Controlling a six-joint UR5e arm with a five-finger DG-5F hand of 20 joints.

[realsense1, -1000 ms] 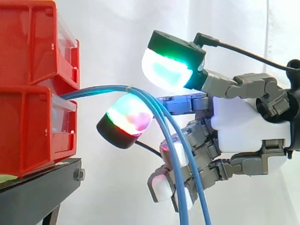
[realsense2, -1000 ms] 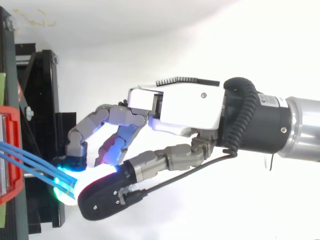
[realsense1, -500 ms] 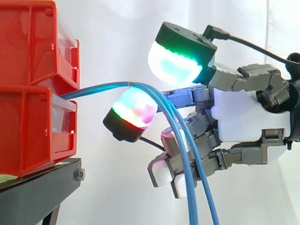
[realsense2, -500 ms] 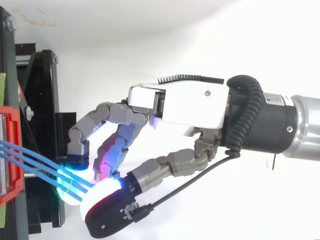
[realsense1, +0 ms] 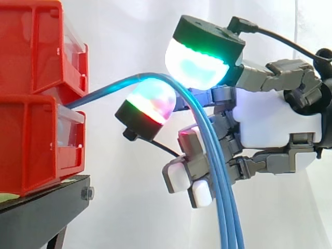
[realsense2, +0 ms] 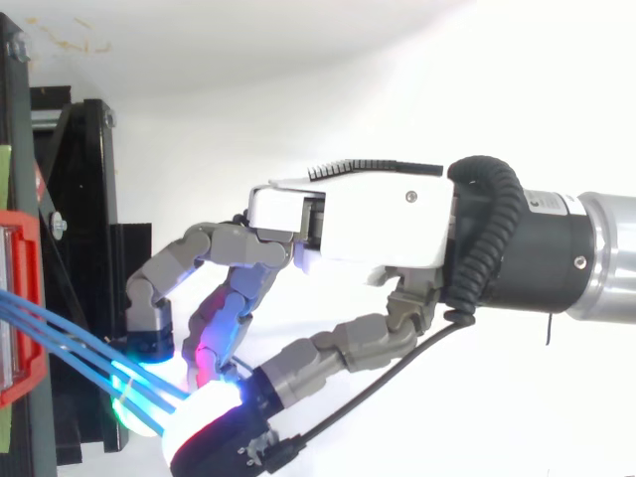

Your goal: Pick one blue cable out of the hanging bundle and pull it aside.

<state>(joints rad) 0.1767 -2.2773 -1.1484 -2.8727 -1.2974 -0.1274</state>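
Bins [realsense1: 36, 93] on stand [realsense1: 41, 218] at left, cables [realsense1: 227, 218] within robot hand [realsense1: 270, 127], right

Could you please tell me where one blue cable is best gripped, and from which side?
Probably on the near-level stretch between the red bin and the crest, where the cables fan apart; below the crest they hang bunched together. Take an outer cable, coming from the side away from the bin, which blocks the other way.
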